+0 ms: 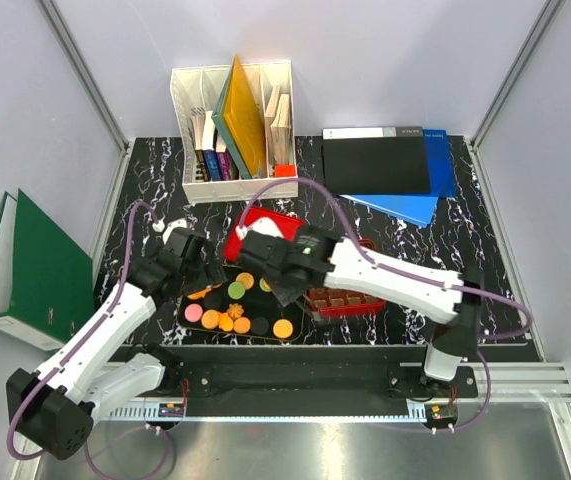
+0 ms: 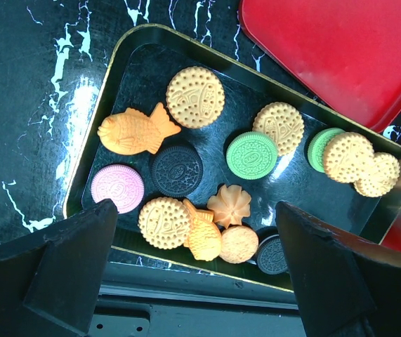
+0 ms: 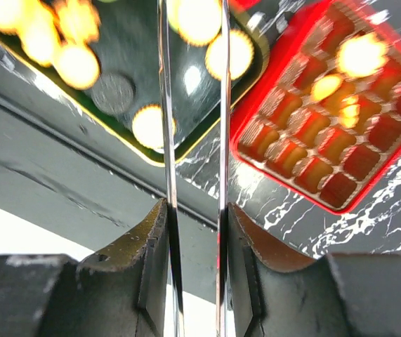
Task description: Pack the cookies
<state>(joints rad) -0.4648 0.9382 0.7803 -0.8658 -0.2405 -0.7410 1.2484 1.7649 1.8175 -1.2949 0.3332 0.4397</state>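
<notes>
L pincer (image 2: 196, 217) hangs wide open over the near edge of the black tray (image 2: 144, 77), nothing between its fingers (image 2: 67, 274). Cookies (image 2: 194, 96) lie loose on that tray: pale round ones, a green pair, a pink one, dark ones, a flower shape and two orange fish shapes. The tray sits on the marbled worktop (image 2: 24, 105), w/ a red lid (image 2: 326, 49) just beyond its far corner. R arm reaches across from the right. R pincer (image 3: 194, 84) is over the tray's right end, beside the red gridded tin (image 3: 340, 140). Its two thin blades stand narrowly apart, but the tips run out of the blurred wrist view, so can't tell if they grip anything. The tin has a few cookies in its cells; can't tell how many.
</notes>
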